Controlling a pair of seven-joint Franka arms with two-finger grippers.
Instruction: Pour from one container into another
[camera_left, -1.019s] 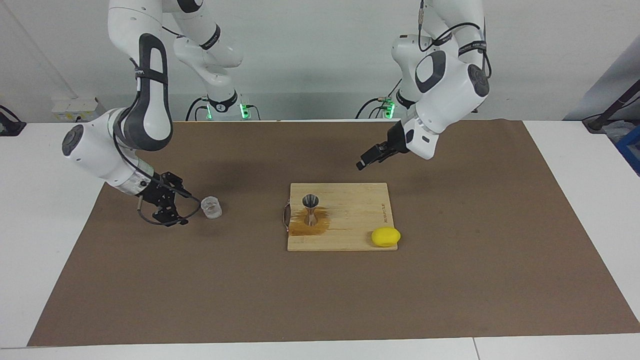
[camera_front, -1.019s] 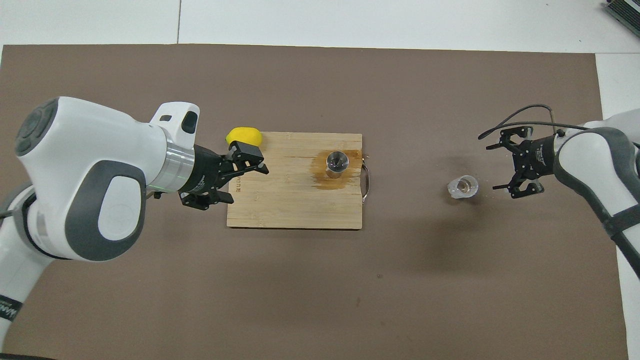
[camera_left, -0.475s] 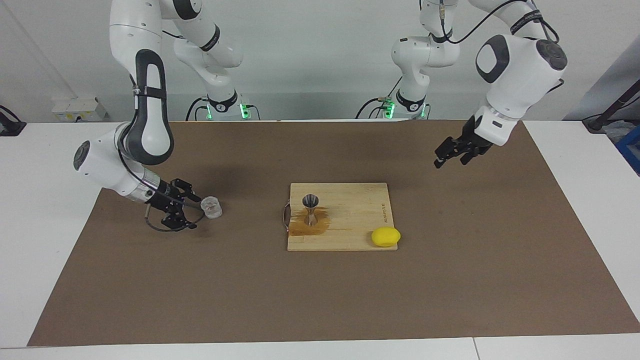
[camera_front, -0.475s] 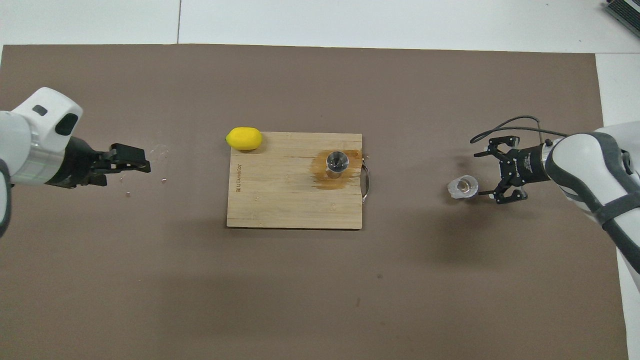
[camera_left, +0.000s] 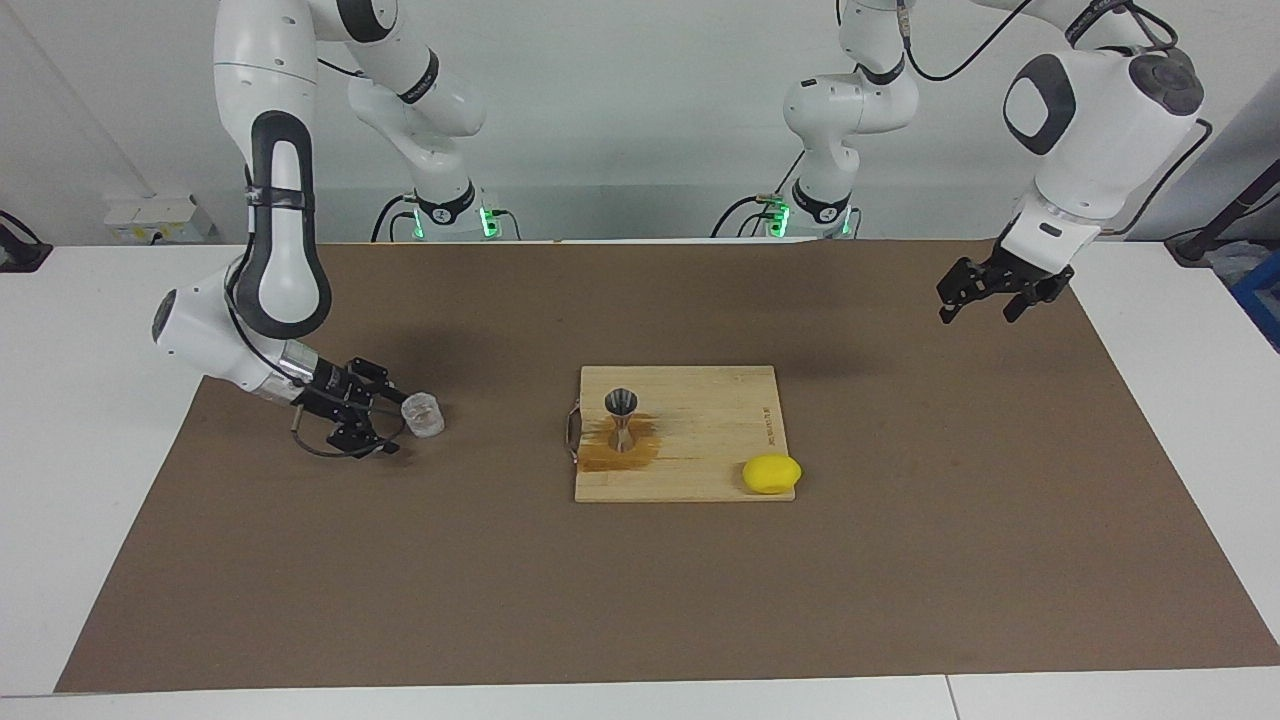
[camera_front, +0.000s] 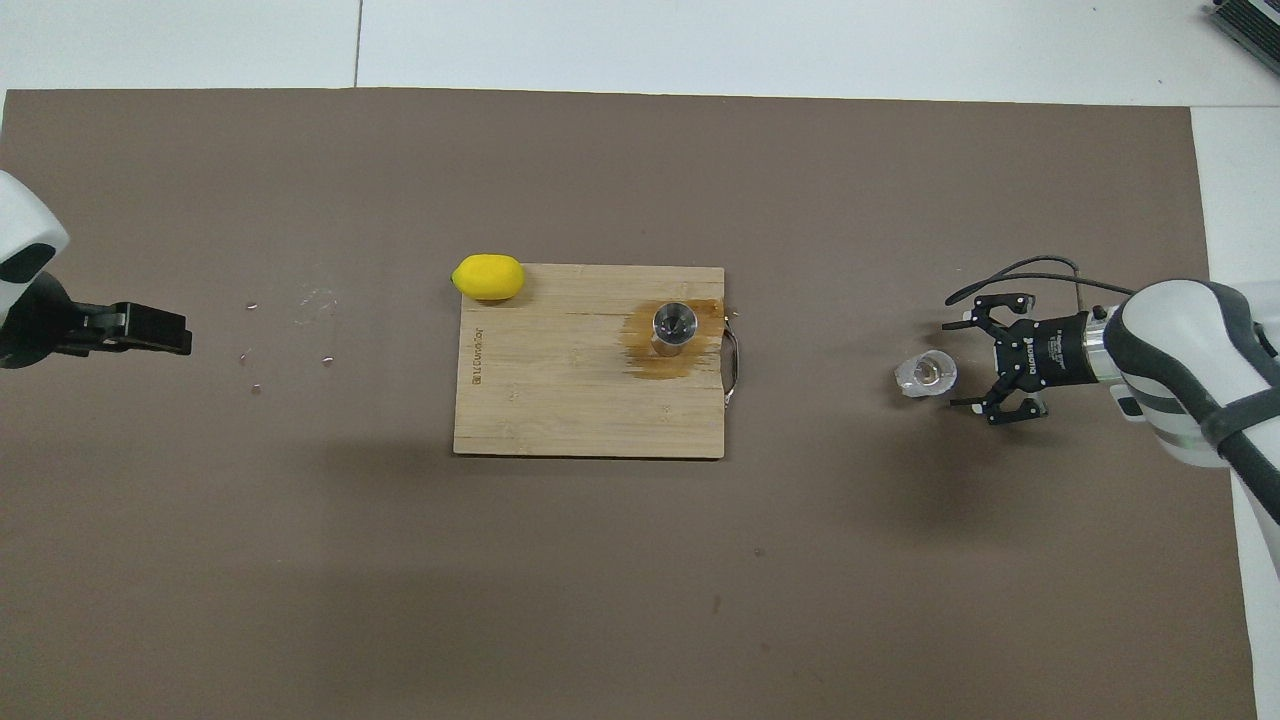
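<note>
Right gripper (camera_left: 385, 420) sits low on the mat at the right arm's end, fingers spread wide just beside the glass cup (camera_left: 423, 414) — lined up to take it, not yet closed. Mid-table, the steel jigger (camera_left: 621, 416) stands upright on the cutting board (camera_left: 700, 400) in a brown spill, lemon (camera_left: 771, 473) at the board's corner. Left gripper (camera_left: 975, 293) waits raised over the mat's other end — its fingers spread wide.

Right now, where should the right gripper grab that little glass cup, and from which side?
Grip the glass cup across its side wall, coming in slanted steeply down from the right arm's end of the table, where the open right gripper already sits beside it. The cup stands upright on the brown mat, so a side grasp probably suits pouring.
</note>
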